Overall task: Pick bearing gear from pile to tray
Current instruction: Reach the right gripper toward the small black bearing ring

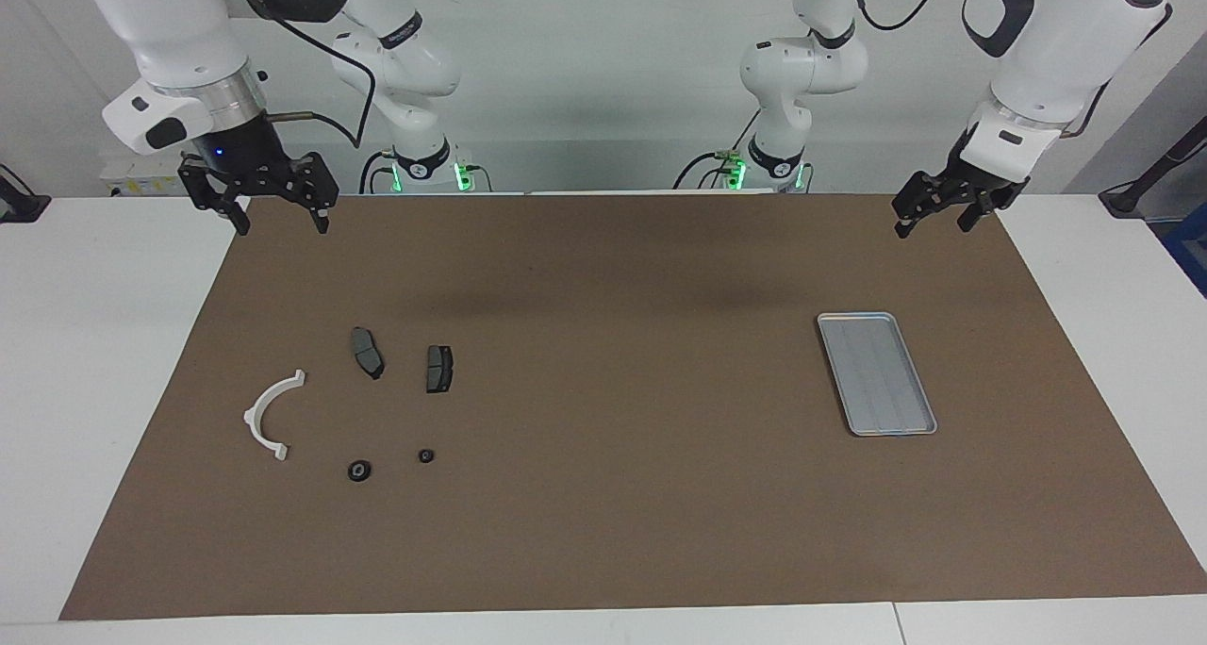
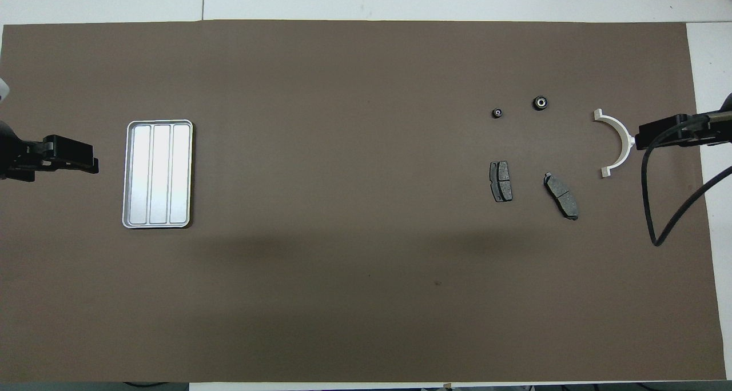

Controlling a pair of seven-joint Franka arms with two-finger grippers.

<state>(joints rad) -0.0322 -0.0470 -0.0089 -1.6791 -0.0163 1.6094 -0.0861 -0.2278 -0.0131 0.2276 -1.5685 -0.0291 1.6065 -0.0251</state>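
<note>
Left gripper: raised over the brown mat's edge at its own end of the counter, jaws apart, holding nothing
Right gripper: raised over the mat's edge at its end, jaws wide apart, holding nothing
Tray: flat on the mat toward the left arm's end
Pile: toward the right arm's end, well apart from the tray
White half-ring bracket: outermost part
Two dark plates: side by side
Two black round pieces: farther from the robots than the plates
</note>
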